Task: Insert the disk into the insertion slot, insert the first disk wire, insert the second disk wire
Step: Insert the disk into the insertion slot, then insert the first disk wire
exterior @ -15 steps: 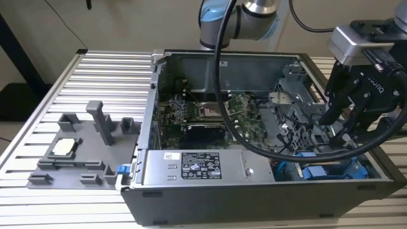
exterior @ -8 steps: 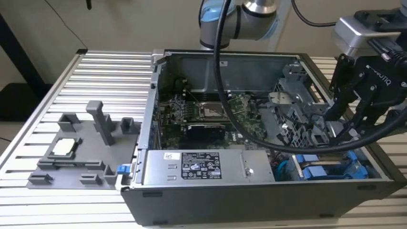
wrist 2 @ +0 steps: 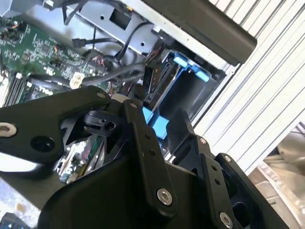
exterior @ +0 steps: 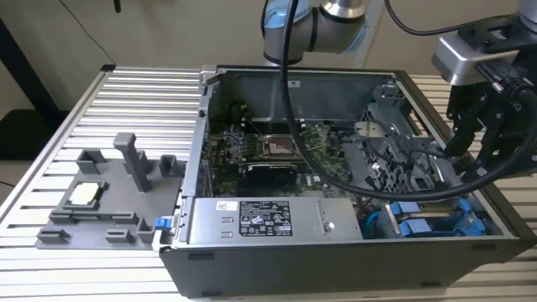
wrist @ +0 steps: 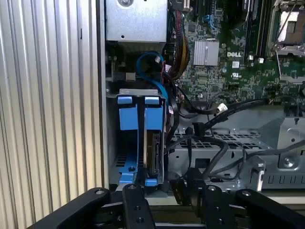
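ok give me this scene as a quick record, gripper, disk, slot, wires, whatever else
gripper: over the case's drive-cage end, at the exterior view's right
disk: in its blue carrier, inside the insertion slot
wires: black, loose beside the slot; plugged or not, cannot tell
computer case: open, on the slatted table
fixture tray: grey, at the exterior view's left of the case

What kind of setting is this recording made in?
Probably a robotics lab bench for computer assembly: an open grey metal computer case sits on a ribbed aluminium table, beside a grey plastic parts fixture.
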`<move>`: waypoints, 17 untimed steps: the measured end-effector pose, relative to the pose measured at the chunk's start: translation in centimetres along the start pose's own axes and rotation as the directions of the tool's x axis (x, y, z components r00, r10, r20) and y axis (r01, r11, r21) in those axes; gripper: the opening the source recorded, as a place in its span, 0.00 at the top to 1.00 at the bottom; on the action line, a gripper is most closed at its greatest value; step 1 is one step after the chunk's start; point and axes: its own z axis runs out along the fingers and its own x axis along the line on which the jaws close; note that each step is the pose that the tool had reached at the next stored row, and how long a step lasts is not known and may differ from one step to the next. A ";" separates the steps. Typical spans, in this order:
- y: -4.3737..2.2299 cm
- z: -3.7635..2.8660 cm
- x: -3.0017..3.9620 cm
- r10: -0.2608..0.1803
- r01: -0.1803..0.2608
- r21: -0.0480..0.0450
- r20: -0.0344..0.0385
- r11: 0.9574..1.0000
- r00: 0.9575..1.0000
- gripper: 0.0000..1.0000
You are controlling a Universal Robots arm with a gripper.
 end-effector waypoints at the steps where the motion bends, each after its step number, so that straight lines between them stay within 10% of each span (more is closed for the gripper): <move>1: 0.00 0.06 -0.23 -0.003 0.003 0.011 0.000 1.000 1.000 0.53; 8: 0.06 0.48 -1.32 -0.040 0.042 0.064 -0.024 0.997 0.999 0.53; 14: 0.29 0.65 -1.81 -0.064 0.070 0.070 -0.086 0.995 0.994 0.53; 17: 0.59 0.93 -2.11 -0.066 0.074 0.080 -0.093 0.994 0.993 0.53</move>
